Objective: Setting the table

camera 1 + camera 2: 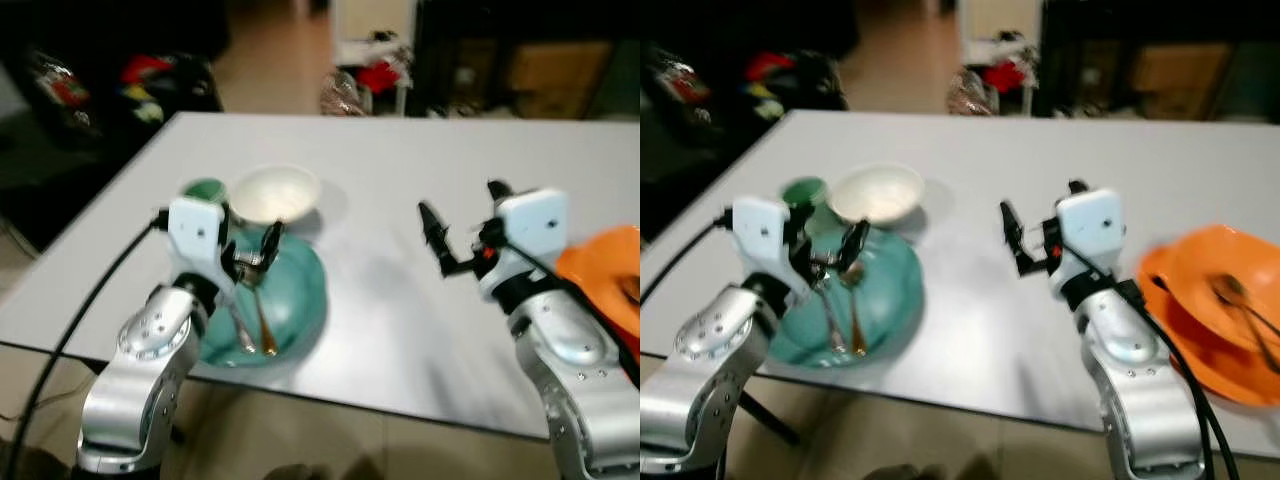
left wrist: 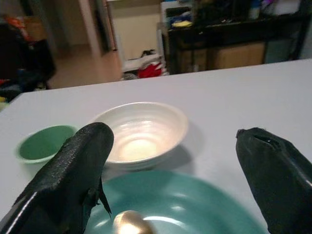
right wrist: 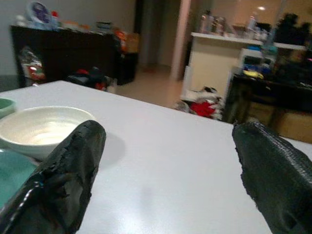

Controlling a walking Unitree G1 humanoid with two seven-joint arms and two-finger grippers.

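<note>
Cutlery [image 1: 252, 318], two long pieces that look like spoons, lies in the teal plate [image 1: 300, 310] at the near table [image 1: 400, 200] edge, long axes running away from the robot, directly under the left gripper [image 1: 255, 255]. That gripper hovers over the plate, fingers spread and empty, far nearer than the right gripper [image 1: 445, 235], also open and empty over bare table. Just beyond the plate sit the white bowl [image 1: 275, 192] and green cup [image 1: 203, 189].

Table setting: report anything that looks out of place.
Two utensils lie inside the teal plate rather than beside it. The orange plate likewise holds cutlery and sits inside the table edge. Nothing looks spilled or broken.
</note>
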